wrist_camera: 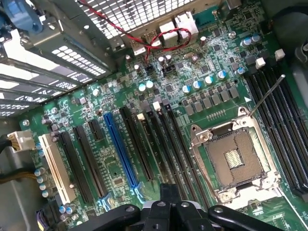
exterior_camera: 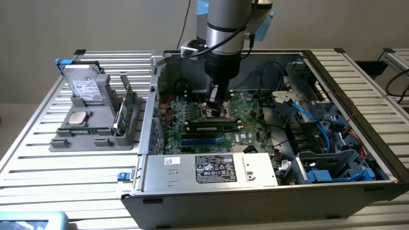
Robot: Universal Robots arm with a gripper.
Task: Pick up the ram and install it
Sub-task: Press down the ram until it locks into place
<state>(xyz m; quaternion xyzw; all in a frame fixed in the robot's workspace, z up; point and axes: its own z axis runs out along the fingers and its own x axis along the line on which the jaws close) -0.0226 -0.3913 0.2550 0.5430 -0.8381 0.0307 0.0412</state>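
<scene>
Lying flat in motherboard (exterior_camera: 211, 129) slot, ram (exterior_camera: 211, 127), long axis left-right

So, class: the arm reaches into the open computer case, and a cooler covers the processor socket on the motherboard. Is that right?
The wrist view shows the processor socket bare, no cooler on it. The arm does reach into the open computer case, over the motherboard.

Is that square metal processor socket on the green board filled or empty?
Empty. In the wrist view the square metal processor socket on the big green motherboard shows bare contacts inside its frame, with no chip or cooler over it.
</scene>
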